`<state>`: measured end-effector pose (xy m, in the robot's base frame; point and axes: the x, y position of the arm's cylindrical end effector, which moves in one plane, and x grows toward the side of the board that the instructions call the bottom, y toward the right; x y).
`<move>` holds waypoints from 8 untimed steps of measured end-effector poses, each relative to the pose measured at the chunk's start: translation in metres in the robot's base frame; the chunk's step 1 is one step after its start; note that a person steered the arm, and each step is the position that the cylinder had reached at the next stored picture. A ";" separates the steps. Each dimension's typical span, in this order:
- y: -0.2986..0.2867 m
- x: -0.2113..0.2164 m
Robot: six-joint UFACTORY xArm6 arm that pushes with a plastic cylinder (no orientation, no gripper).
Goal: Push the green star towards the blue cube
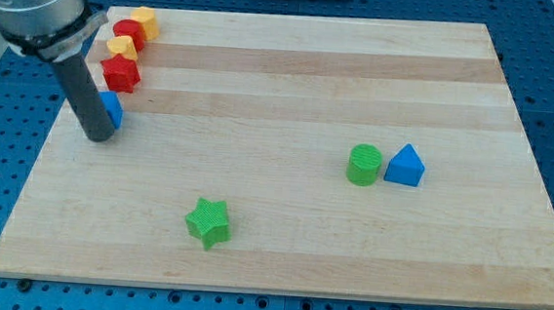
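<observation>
The green star [209, 222] lies near the view's bottom, left of centre, on the wooden board [291, 88]. The blue cube [113, 108] sits near the board's left edge, partly hidden behind my rod. My tip [99, 138] rests on the board just left of and below the blue cube, touching or almost touching it. The tip is far from the green star, up and to the left of it.
A green cylinder [363, 165] and a blue triangular block [405, 166] stand side by side at the right of centre. A red star [120, 73], a yellow block [121, 46], a red block [129, 32] and a yellow block [147, 21] line the top left corner.
</observation>
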<state>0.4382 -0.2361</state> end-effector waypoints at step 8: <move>0.241 0.158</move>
<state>0.5960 0.0052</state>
